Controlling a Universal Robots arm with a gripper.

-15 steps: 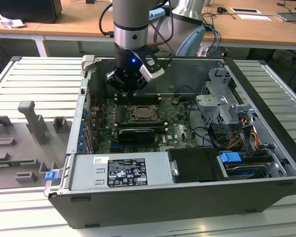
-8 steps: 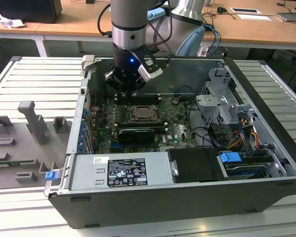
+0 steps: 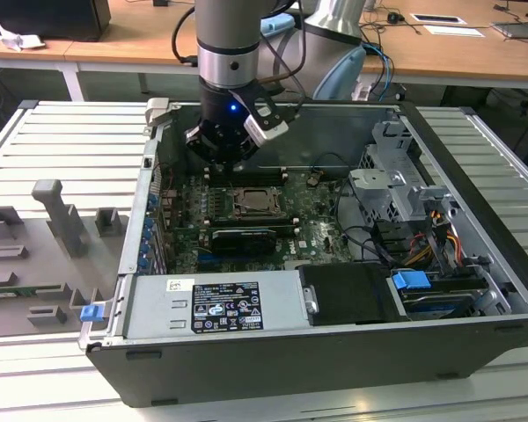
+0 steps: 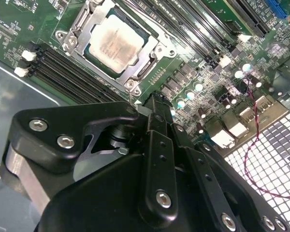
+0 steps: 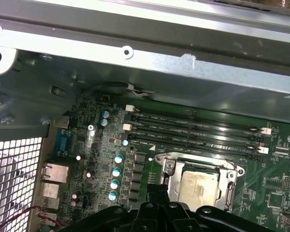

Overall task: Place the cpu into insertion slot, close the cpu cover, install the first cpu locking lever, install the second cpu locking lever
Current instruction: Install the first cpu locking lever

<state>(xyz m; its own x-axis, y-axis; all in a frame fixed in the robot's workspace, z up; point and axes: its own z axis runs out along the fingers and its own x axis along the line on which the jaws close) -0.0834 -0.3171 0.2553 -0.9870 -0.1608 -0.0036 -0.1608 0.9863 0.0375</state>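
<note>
Inside the open black computer case [image 3: 334, 356], the dull silvery square cpu [image 4: 113, 43] sits in the black metal-rimmed insertion slot [image 4: 130, 83]. The silver frame cpu cover [image 4: 152, 50] lies down around it. The black gripper [image 4: 153, 100] hangs near the slot's far-left corner. Its jaws are shut on nothing.

Open dark PC case [image 3: 290, 369] lies flat on a grey slatted table [image 3: 62, 145]. Along its near wall there's a silver power supply [image 3: 282, 303] w/ a label. Toward the exterior view's right are a blue latch [image 3: 412, 283] & coloured cables [image 3: 431, 246], w/ a metal drive cage [image 3: 392, 176] behind them. Grey plastic fixtures [image 3: 57, 211] sit on the table at the exterior view's left, wooden desks [image 3: 440, 53] at the back. On the green board [image 5: 280, 188]: long black memory slots [image 5: 198, 133], teal-topped capacitors [image 5: 117, 171]. A perforated grille [image 5: 14, 179] sits at the board's edge, a red-black wire [image 4: 251, 125] looping over it.
</note>
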